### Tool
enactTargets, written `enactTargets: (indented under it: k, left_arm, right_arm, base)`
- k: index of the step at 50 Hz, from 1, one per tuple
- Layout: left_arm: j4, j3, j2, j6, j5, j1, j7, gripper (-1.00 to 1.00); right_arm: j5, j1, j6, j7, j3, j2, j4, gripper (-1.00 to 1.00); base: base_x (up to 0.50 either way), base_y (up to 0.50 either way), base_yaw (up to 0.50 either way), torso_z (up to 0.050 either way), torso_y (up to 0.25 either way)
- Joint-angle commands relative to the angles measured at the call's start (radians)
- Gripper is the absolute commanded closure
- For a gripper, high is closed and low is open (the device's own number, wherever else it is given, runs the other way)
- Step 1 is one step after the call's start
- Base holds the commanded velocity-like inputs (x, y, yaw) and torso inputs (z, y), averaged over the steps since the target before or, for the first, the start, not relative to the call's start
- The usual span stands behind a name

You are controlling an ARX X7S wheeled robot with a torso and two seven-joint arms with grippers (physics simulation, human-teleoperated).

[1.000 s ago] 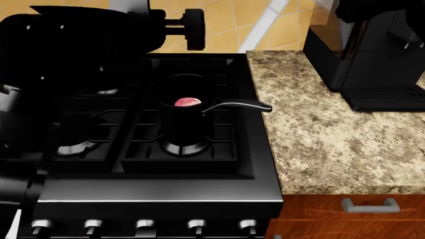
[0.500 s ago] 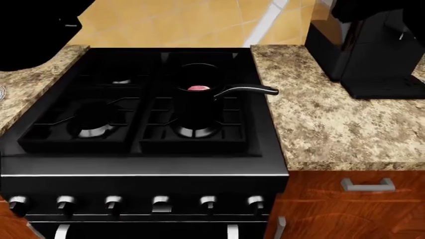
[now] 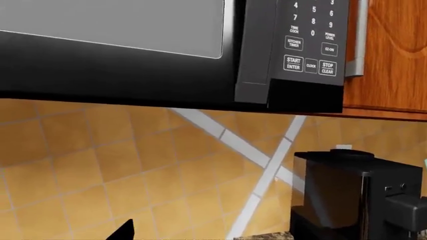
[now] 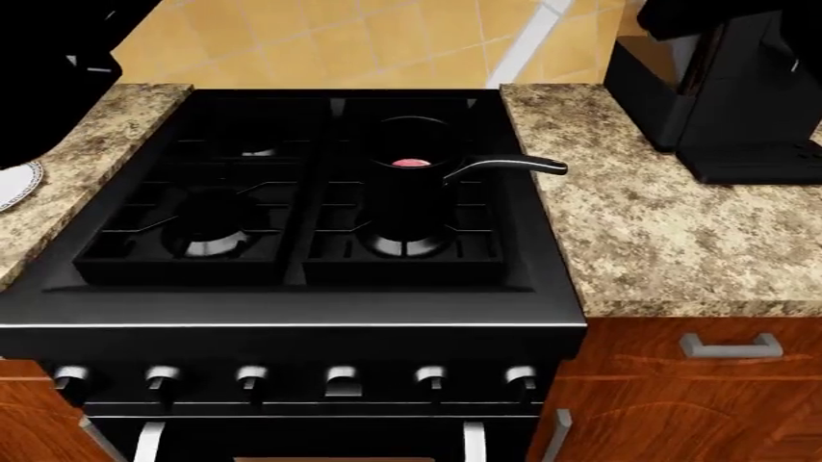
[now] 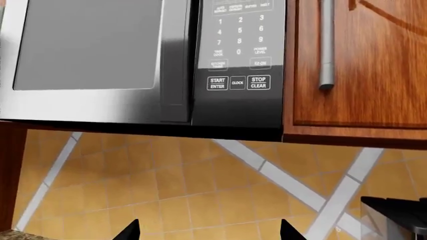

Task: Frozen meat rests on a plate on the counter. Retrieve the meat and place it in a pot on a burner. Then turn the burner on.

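The meat lies inside the pot, which stands on the stove's near right burner with its handle pointing right toward the bench. The plate shows only as a sliver at the far left edge. A row of knobs lines the stove front. The coffee machine sits far right. Both wrist views face the microwave (only dark fingertips show), so whether either hand is open cannot be told.
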Motion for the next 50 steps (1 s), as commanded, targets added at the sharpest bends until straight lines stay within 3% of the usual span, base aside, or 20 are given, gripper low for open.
enactTargets:
  k: [1, 6, 12, 22, 33, 50]
  left_arm:
    - [0.030, -0.015, -0.023, -0.002, -0.028, 0.019, -0.018, -1.00]
    - [0.050, -0.027, -0.031, 0.016, -0.027, 0.043, -0.019, -1.00]
    - [0.286, -0.086, -0.079, 0.124, 0.026, 0.280, -0.093, -1.00]
    - [0.582, -0.161, -0.176, 0.287, 0.065, 0.717, 0.051, -1.00]
    - [0.790, -0.273, -0.239, 0.427, 0.146, 1.011, 0.210, -1.00]
    - [0.801, -0.335, -0.249, 0.525, 0.179, 1.121, 0.309, -1.00]
  right_arm:
    - [0.001, 0.016, 0.005, 0.010, -0.012, -0.007, -0.003, -1.00]
    - [0.005, 0.020, 0.005, 0.017, -0.013, -0.012, -0.004, -1.00]
    - [-0.006, -0.001, -0.020, 0.048, -0.003, -0.032, -0.027, -1.00]
    - [0.010, -0.019, -0.031, 0.133, 0.004, -0.064, -0.109, -1.00]
    - [0.077, 0.004, -0.003, 0.230, 0.017, -0.064, -0.169, -1.00]
    - [0.039, 0.000, -0.025, 0.221, -0.011, -0.095, -0.161, -1.00]
  base:
    - [0.00, 0.00, 0.00, 0.000, 0.000]
    - [0.00, 0.00, 0.00, 0.000, 0.000]
    - [0.00, 0.00, 0.00, 0.000, 0.000]
    - [0.00, 0.00, 0.00, 0.000, 0.000]
    - [0.00, 0.00, 0.00, 0.000, 0.000]
    - [-0.16, 0.00, 0.00, 0.000, 0.000]
